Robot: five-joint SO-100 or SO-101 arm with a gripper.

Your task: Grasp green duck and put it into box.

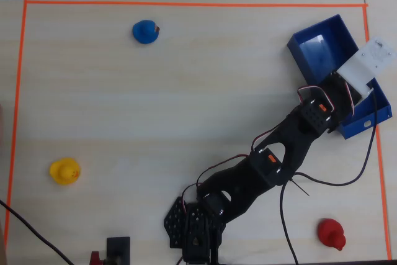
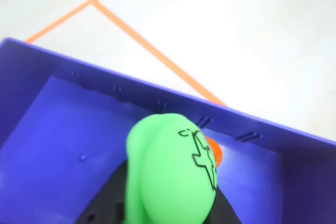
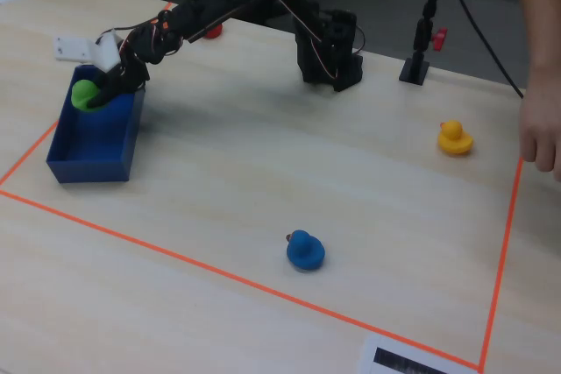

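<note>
In the overhead view a pale wood-grain desk [image 1: 186, 91] is bordered by orange tape [image 1: 186, 4]. A blue duck [image 1: 146, 31] sits far left, a yellow duck [image 1: 64, 171] near left, a red duck [image 1: 330, 233] near right. The box [image 1: 319, 51] lies at the far right, the arm [image 1: 279, 153] reaching over it.

In the wrist view the end effector [image 2: 168, 203] pinches the green duck [image 2: 170, 177] above the box's blue floor [image 2: 58, 156], orange beak pointing right.

In the fixed view the green duck [image 3: 84, 94] hangs over the box [image 3: 92, 159] at the left. A person's hand [image 3: 542, 133] shows at the right edge.
</note>
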